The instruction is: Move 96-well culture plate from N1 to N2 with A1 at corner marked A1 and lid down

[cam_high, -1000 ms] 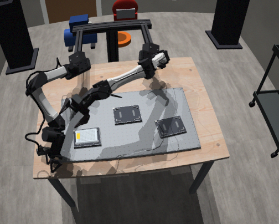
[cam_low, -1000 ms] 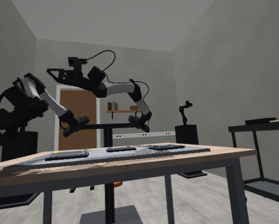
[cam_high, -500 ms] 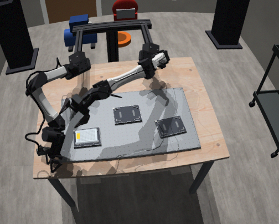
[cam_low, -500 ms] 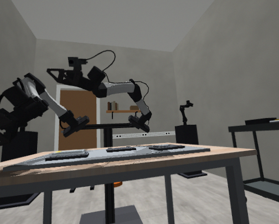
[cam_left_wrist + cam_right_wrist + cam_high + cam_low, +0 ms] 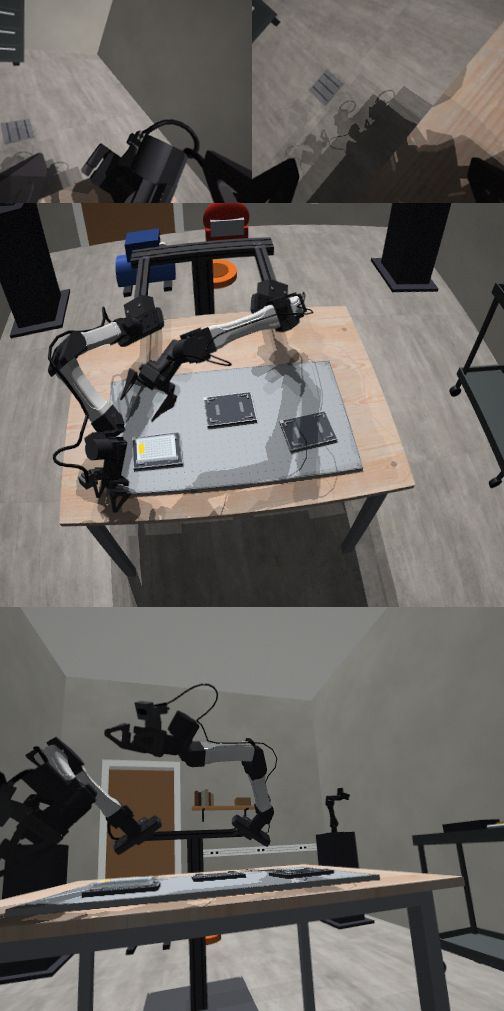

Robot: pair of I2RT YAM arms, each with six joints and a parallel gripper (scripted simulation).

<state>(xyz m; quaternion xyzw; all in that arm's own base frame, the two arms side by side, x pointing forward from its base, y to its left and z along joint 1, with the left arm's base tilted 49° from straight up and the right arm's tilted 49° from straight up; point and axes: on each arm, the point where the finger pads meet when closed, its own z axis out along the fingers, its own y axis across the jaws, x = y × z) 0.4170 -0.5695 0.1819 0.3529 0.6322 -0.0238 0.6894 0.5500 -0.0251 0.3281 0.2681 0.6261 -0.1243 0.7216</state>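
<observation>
The 96-well plate (image 5: 160,448) (image 5: 122,885), pale with a gridded top and a yellow patch, sits in nest N1 (image 5: 159,463) (image 5: 122,891) at the left of the top and exterior views. Whether its lid is fully down is too small to tell. Nest N2 (image 5: 308,432) (image 5: 301,871), dark and empty, is at the right. My left gripper (image 5: 138,409) is wide open and empty, high up, and appears behind the plate in the top view. My right gripper (image 5: 106,504) (image 5: 382,166) is wide open and empty, near the table's front left corner in that view, beside N1.
Another dark, empty nest (image 5: 230,410) (image 5: 218,877) lies between N1 and N2 on the grey board (image 5: 235,458). The two arms are close together on the N1 side; the right arm's wrist (image 5: 159,159) fills the lower middle of the left wrist view. The wooden table edge (image 5: 479,86) shows in the right wrist view.
</observation>
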